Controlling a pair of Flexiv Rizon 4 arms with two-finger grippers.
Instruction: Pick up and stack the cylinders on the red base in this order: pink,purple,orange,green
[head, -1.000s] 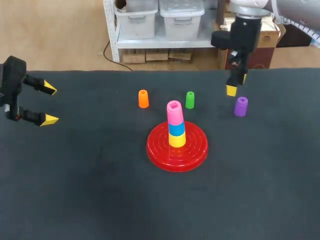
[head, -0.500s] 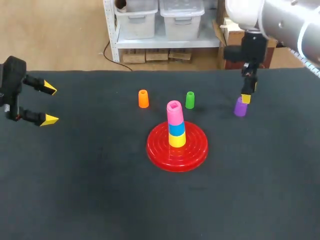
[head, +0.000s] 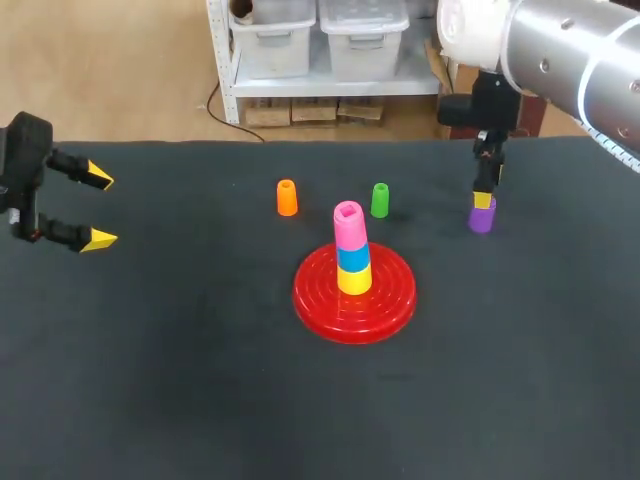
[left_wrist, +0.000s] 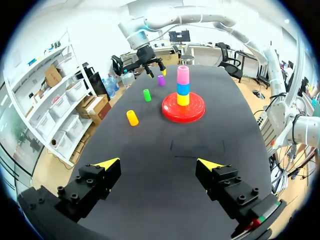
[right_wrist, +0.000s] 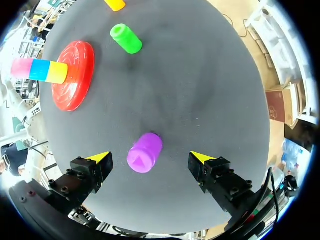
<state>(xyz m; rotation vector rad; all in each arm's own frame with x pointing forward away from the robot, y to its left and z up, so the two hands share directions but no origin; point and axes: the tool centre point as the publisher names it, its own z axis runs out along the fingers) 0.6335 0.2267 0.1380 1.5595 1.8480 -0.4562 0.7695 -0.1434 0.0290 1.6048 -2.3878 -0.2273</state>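
Observation:
The red base (head: 318, 297) holds a stack of yellow, blue and pink cylinders (head: 349, 225) on its peg, also seen in the left wrist view (left_wrist: 183, 75) and right wrist view (right_wrist: 22, 68). The purple cylinder (head: 481, 218) stands upright at the back right. My right gripper (head: 483, 199) hangs open just above it; the purple cylinder (right_wrist: 144, 153) lies between the spread fingers (right_wrist: 98, 158), untouched. The green cylinder (head: 379, 200) and orange cylinder (head: 287, 197) stand behind the base. My left gripper (head: 98, 209) is open and empty at the far left.
The black table (head: 180, 380) stretches in front of the base. The green cylinder (right_wrist: 126, 39) stands ahead of my right gripper, between the purple one and the orange one. The orange cylinder (left_wrist: 132, 117) is the nearest piece to my left gripper (left_wrist: 157, 163).
My right arm has swung right and come down, so its open gripper now sits over the purple cylinder. The left arm has not moved.

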